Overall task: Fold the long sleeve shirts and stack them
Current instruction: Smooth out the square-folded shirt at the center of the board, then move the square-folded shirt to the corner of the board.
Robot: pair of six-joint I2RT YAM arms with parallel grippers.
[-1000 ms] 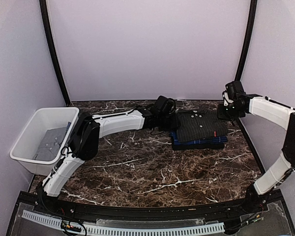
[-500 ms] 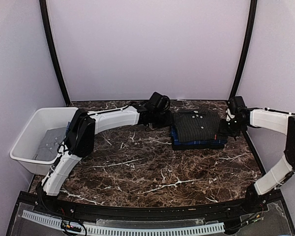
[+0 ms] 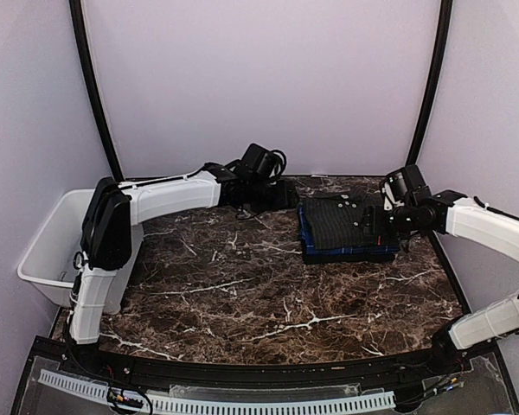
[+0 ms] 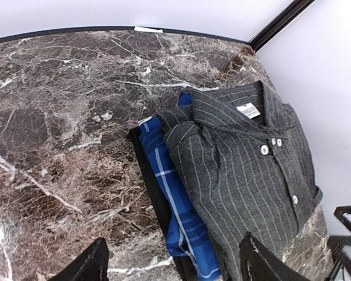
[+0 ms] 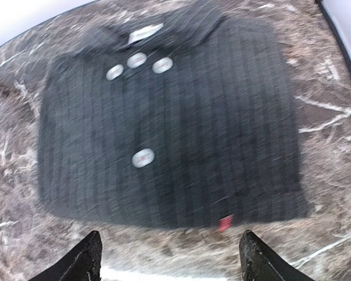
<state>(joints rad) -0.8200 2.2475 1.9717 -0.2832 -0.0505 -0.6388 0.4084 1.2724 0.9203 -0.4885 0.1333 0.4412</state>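
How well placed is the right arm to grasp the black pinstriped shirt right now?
Probably yes, it can: the right gripper hangs open just over the black pinstriped shirt, which lies uncovered on top of the blue plaid shirt, with nothing between them.

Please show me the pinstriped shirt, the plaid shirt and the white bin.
black pinstriped shirt [image 4: 240,175]: left wrist view, chest panel.
blue plaid shirt [image 4: 171,196]: left wrist view, exposed folded edge.
white bin [image 3: 52,246]: top external view, side wall.
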